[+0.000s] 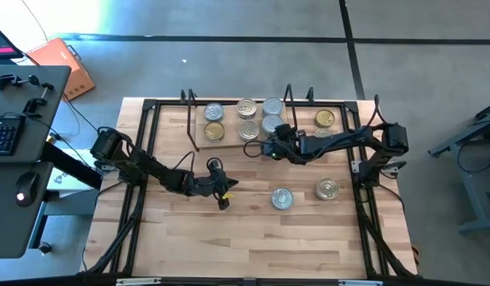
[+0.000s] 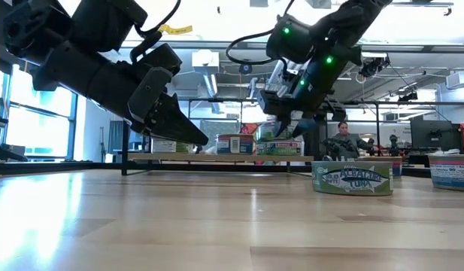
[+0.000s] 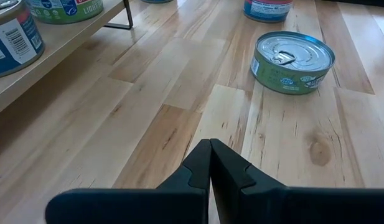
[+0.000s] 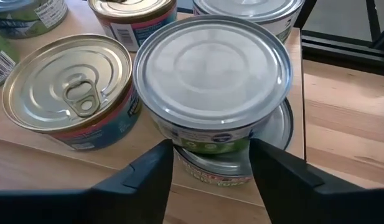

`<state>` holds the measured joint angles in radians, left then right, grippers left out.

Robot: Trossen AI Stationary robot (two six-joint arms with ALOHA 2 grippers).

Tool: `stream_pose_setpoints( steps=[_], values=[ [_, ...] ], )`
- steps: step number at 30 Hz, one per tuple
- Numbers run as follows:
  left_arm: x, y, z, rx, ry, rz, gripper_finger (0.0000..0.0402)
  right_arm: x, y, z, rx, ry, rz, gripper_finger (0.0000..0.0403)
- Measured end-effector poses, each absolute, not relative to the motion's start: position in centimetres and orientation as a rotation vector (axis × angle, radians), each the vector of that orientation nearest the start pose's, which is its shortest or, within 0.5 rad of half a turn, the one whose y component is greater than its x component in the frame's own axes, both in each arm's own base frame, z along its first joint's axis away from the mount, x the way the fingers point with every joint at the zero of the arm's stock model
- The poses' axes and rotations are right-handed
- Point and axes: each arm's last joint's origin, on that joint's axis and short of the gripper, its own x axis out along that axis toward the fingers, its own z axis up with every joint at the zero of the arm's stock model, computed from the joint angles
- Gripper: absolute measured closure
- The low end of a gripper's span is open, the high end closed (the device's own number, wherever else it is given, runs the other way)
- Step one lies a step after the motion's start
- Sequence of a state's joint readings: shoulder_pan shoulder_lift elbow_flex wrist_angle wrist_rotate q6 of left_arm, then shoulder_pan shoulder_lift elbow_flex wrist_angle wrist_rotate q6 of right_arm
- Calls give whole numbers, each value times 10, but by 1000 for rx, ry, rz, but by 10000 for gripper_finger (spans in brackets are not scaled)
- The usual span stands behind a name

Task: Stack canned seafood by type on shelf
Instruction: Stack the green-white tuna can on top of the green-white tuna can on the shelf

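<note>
High view: the light wooden table [image 1: 252, 230] carries the low shelf with a pale board and black wire uprights [image 1: 229, 143] toward 12 o'clock, with short round tins on it, gold-topped [image 1: 214, 132] and silver-topped [image 1: 272, 106]. The right tool [image 1: 270, 148] sits at the shelf's front edge beside a silver-topped tin [image 1: 273, 124]. The left tool [image 1: 221, 191] lies low over the table at about 9 o'clock of centre, clenched with nothing in it. Four more tins stand on the table, among them a silver-topped one [image 1: 283, 199] and a gold-topped one [image 1: 327, 189] at its 3 o'clock. Low view: the right tool [image 2: 288, 124] hangs at the shelf [image 2: 216, 158]; a green-labelled tuna tin [image 2: 352, 179] stands on the table [image 2: 179, 218]. A person [image 2: 341, 139] sits in the room behind. Left wrist view: the left tool [image 3: 210, 163] has its fingers pressed together; a green-labelled, silver-topped tin with a pull tab [image 3: 292, 62] stands well ahead. Right wrist view: the right tool [image 4: 210, 160] has its fingers spread to either side of a silver-topped tin [image 4: 213, 78] resting on top of another tin [image 4: 216, 168]; whether the fingers touch it cannot be told. A gold-topped, pull-tab tin [image 4: 70, 90] stands just beside.
</note>
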<state>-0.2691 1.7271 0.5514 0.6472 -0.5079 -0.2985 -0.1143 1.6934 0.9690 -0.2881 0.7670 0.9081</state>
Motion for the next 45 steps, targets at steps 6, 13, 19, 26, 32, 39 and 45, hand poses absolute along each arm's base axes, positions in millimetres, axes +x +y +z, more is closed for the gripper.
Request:
stream_pose_setpoints(
  steps=[6, 13, 19, 26, 32, 39, 45],
  values=[
    [284, -64, 114, -90, 454, 304, 401, 321, -56, 185, 439, 582, -1157, 218],
    [284, -64, 114, -91, 456, 304, 401, 329, -52, 202, 467, 693, -1041, 229],
    [284, -64, 114, -91, 456, 304, 401, 343, -40, 225, 447, 715, -893, 230],
    [284, -64, 114, -82, 457, 303, 401, 344, -67, 239, 350, 722, -924, 236],
    [284, -64, 114, -81, 457, 302, 401, 334, -97, 236, 352, 786, -956, 279],
    [284, -64, 114, -79, 457, 302, 401, 325, -105, 230, 397, 898, -936, 314],
    [284, -64, 114, -68, 458, 299, 401, 322, -103, 229, 404, 940, -923, 316]
  ],
)
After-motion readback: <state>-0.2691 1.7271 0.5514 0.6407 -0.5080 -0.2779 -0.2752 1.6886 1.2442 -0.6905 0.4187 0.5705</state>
